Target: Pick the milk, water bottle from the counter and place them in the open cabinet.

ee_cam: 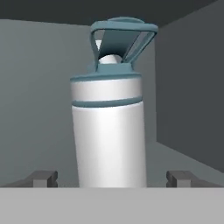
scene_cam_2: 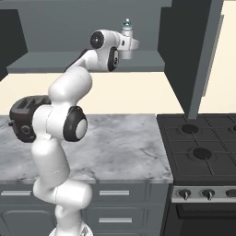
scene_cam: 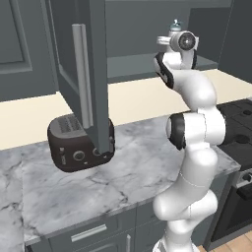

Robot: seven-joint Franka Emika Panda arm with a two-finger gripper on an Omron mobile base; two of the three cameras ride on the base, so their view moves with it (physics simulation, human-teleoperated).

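Standing upright between spread fingers [ee_cam: 43,178]: water bottle [ee_cam: 109,131].

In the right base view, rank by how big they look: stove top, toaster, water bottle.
1. Stove top, largest.
2. Toaster, partly hidden behind the arm, so its full size is unsure.
3. Water bottle, smallest; only its cap shows above the gripper, and it stands farther back.
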